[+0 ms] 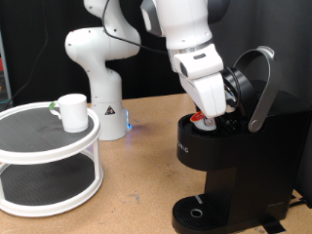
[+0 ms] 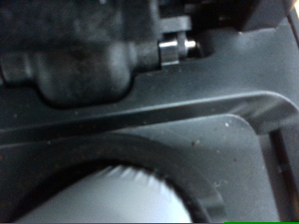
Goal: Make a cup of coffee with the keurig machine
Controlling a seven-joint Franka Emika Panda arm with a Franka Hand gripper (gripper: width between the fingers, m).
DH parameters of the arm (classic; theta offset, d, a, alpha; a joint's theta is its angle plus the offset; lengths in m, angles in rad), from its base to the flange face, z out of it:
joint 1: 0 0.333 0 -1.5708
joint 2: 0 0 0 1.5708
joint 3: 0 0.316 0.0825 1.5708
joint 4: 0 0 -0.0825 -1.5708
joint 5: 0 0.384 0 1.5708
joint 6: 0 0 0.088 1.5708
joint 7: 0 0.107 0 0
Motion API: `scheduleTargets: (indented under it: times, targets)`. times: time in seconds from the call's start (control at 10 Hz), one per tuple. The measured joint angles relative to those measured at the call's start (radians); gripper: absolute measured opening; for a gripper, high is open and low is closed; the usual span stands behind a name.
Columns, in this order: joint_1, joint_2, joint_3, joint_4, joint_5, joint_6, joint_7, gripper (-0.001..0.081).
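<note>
Sitting at the exterior view's left, the cup (image 1: 71,110) rests on a white two-tier stand (image 1: 49,156), well apart from the keurig machine (image 1: 229,161) at the right, whose lid handle (image 1: 261,88) is raised. The gripper (image 1: 210,115) reaches into the open brewer, a red-topped pod (image 1: 199,119) at its tip; whether its fingers are parted I cannot tell. A tilted pod could jam the lid.

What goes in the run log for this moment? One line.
keurig machine lid raised | gripper at pod chamber | red-topped pod in chamber | cup on white stand
</note>
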Motion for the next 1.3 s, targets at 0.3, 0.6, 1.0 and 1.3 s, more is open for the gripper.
scheduleTargets:
  times: [0.3,0.6,1.0,1.3]
  targets:
    - [-0.002,0.028,-0.003,0.003,-0.005,0.012,0.0,0.0612]
    - [-0.002,0.036,-0.009,0.012,-0.003,0.014,-0.003,0.0793]
    - [-0.007,0.029,-0.018,0.018,0.04,-0.005,-0.048,0.0801]
    - [-0.007,-0.008,-0.019,0.018,0.071,-0.016,-0.082,0.0801]
